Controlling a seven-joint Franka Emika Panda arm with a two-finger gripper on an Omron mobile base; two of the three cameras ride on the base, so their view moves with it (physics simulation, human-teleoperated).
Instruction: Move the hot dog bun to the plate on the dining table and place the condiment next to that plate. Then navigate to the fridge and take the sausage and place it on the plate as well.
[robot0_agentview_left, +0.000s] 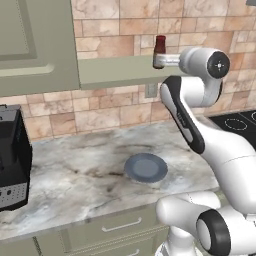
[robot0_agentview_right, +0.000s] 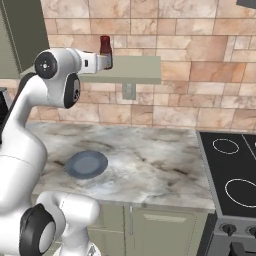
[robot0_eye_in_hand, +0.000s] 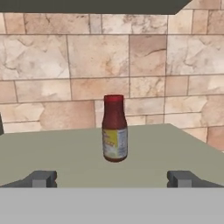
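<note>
The condiment (robot0_eye_in_hand: 115, 129), a small bottle with dark red contents, a red cap and a pale label, stands upright on a grey-green wall shelf (robot0_eye_in_hand: 57, 153). In the base views the condiment (robot0_agentview_left: 160, 44) (robot0_agentview_right: 105, 45) is near the shelf's front edge. My gripper (robot0_eye_in_hand: 113, 179) is open and level with the shelf, a short way in front of the bottle. The fingertips (robot0_eye_in_hand: 41, 178) stand wide on either side of the bottle's line and touch nothing. The hot dog bun, dining table, fridge and sausage are out of view.
Below the shelf, a darker blue-grey round plate (robot0_agentview_left: 146, 167) (robot0_agentview_right: 86, 164) lies on a marble counter (robot0_agentview_left: 75, 170). A black appliance (robot0_agentview_left: 12, 160) stands at the left. A black stove (robot0_agentview_right: 232, 175) is at the right. An upper cabinet (robot0_agentview_left: 35, 45) hangs left of the shelf.
</note>
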